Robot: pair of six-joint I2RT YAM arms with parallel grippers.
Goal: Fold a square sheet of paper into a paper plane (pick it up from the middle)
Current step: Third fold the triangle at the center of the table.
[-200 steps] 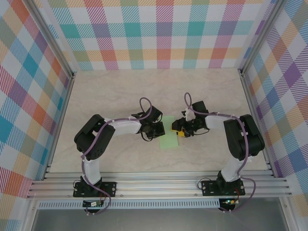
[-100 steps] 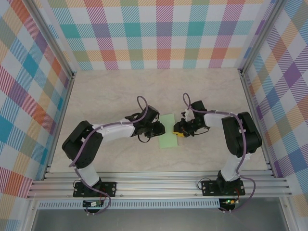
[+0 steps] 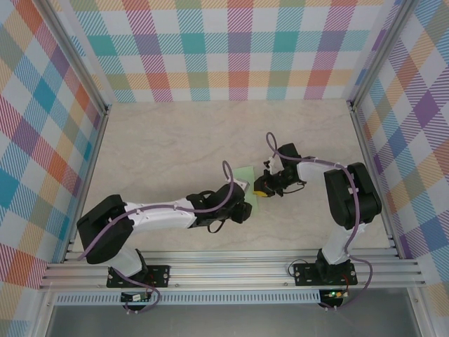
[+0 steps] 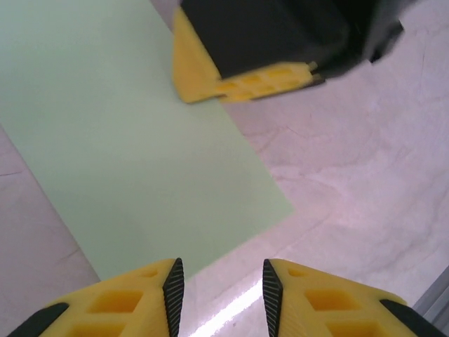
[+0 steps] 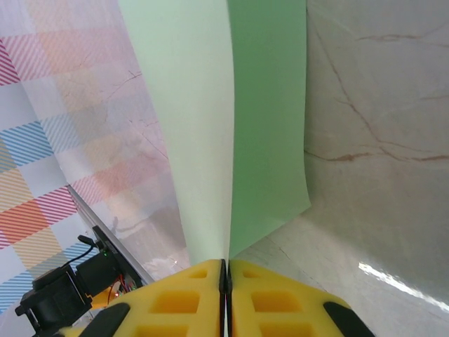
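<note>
The square sheet of paper (image 3: 245, 174) is pale green and lies near the middle of the table between the two arms. My right gripper (image 3: 262, 188) is shut on its edge. In the right wrist view the paper (image 5: 266, 119) rises from my right gripper (image 5: 226, 270) as two leaves meeting at a crease. My left gripper (image 3: 241, 210) is just in front of the sheet, on its near side. In the left wrist view the left gripper (image 4: 219, 295) is open over bare table, the sheet (image 4: 126, 147) beyond its fingertips, with nothing between them. The right gripper's yellow finger (image 4: 245, 77) rests at the sheet's right-hand edge.
The marbled tabletop (image 3: 175, 140) is walled by checked panels (image 3: 238, 49) at the back and sides. Aluminium rails (image 3: 231, 270) run along the near edge, where both arm bases are bolted.
My left gripper has opened, let go of the sheet and drawn back toward the near edge. My right gripper has closed on the paper's edge. The sheet has stayed about where it was.
</note>
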